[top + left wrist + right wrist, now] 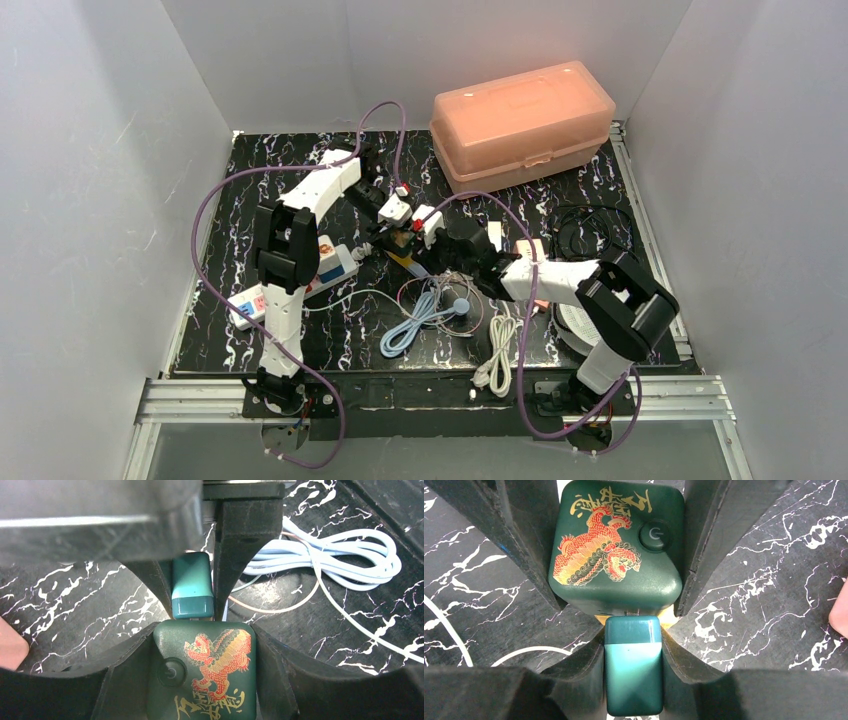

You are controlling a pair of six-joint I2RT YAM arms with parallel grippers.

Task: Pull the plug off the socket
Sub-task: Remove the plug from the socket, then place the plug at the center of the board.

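Marbled black table (pixel 250 180) — left tool (pixel 202 642) clamps socket (pixel 210 680), right tool (pixel 632 647) clamps plug (pixel 632 685).

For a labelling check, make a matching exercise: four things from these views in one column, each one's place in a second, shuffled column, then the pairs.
Things
1. dark green dragon socket
2. teal plug
3. pink lidded box
4. pale blue coiled cable

Places
A. lying loose near the front of the table
B. clamped between the right fingers
C. at the far edge of the table, right of centre
D. clamped between the left fingers

Pairs: 1-D, 2-B, 3-C, 4-A
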